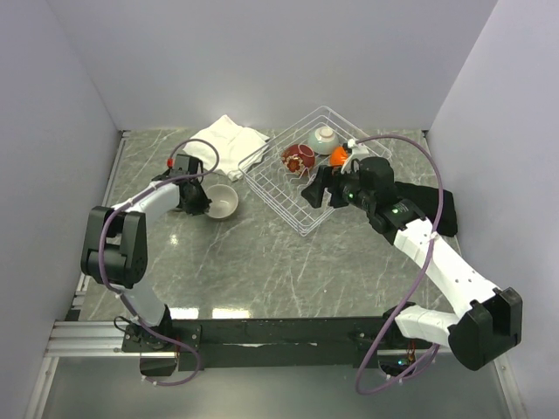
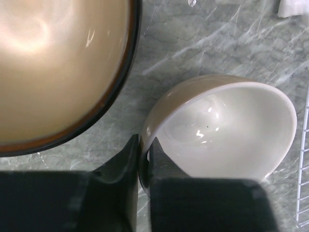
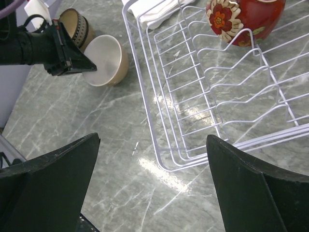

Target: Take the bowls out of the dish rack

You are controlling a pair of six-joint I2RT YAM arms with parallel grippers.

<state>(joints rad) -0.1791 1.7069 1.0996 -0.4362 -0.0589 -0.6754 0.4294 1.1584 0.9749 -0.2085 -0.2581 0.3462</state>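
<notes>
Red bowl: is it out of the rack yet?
No, the red bowl sits inside the rack, among its wires.

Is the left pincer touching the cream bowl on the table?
Touching. The left wrist view shows the left pincer closed on the rim of the cream bowl, one finger inside it and one outside.

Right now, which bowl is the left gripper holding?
The cream bowl on the table: the left gripper pinches its rim. The dark-rimmed tan bowl beside it is free.
</notes>
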